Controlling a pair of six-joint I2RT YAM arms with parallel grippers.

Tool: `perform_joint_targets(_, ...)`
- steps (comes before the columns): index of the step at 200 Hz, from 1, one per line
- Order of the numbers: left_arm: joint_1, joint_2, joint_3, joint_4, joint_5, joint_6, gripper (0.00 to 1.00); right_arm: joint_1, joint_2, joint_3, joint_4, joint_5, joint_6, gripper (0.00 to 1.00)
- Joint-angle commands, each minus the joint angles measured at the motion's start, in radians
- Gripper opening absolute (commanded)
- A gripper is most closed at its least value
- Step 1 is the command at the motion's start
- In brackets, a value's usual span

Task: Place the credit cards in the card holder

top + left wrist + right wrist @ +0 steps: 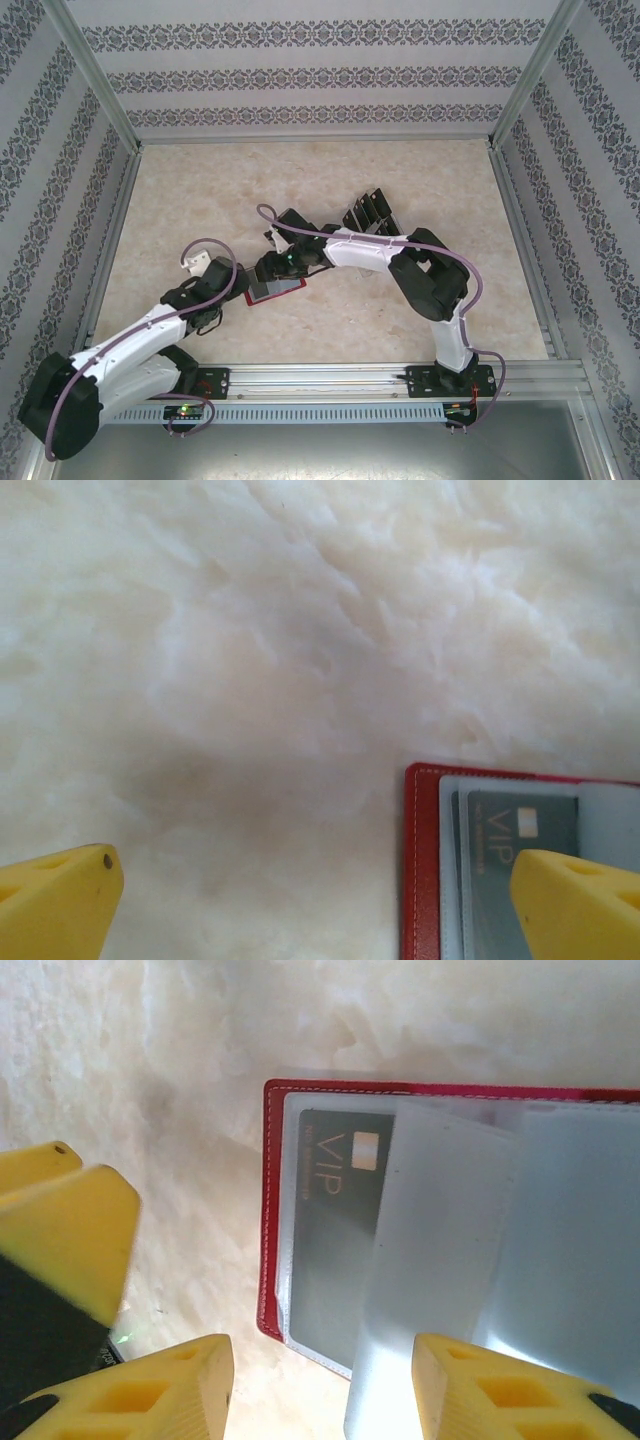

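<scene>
Hovering with its jaws partly apart and gripping nothing, the right claw point(322, 1360) hangs over the open red wallet point(268, 1210), where a dark card point(335, 1230) lies in a clear sleeve point(440, 1240). The left claw point(315, 880) gapes wide at the wallet's edge on the worktop point(250, 630). More black cards point(370, 210) stand beyond.

Two robot arms, the left arm point(120, 355) and the right arm point(365, 248), each built of glossy white shells between bulky black joints. A mauve cable point(483, 285) loops along each. Black bases point(445, 378) carry tiny lights (green, red). The left gripper point(315, 865) and right gripper point(320, 1360) have bright yellow fingers point(175, 1385) moulded with triangular hollows.
</scene>
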State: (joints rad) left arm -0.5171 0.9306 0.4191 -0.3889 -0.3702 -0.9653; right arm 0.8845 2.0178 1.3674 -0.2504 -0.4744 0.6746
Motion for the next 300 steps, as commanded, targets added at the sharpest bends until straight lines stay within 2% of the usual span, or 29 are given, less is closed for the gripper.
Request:
perform_joint_targets(1,0.036,-0.027,0.038,-0.054,0.018,0.02,1.0,0.023,0.025,0.044,-0.049,-0.006,0.0,0.5)
perform_joint_targets(92,0.129,-0.032,0.059,0.016,0.099,0.061,1.0,0.073,0.106,0.194,-0.183,0.016,-0.023,0.5)
perform_joint_targets(147,0.184,-0.089,0.051,-0.018,0.137,0.085,1.0,0.111,0.216,0.415,-0.264,-0.007,-0.03,0.5)
perform_joint_targets(178,0.201,-0.117,0.066,-0.053,0.139,0.102,1.0,0.099,0.186,0.497,-0.295,0.014,-0.04,0.51)
perform_joint_targets(196,0.203,-0.13,0.073,-0.066,0.139,0.106,1.0,0.07,0.12,0.466,-0.283,0.039,-0.036,0.51)
perform_joint_targets(253,0.205,-0.114,0.079,-0.071,0.156,0.123,1.0,-0.065,-0.13,0.217,-0.239,0.134,-0.053,0.51)
perform_joint_targets(281,0.203,-0.094,0.086,-0.07,0.163,0.129,1.0,-0.093,-0.147,0.135,-0.272,0.209,-0.091,0.52)
perform_joint_targets(300,0.204,-0.077,0.092,-0.063,0.171,0.135,1.0,-0.087,-0.124,0.093,-0.259,0.196,-0.096,0.53)
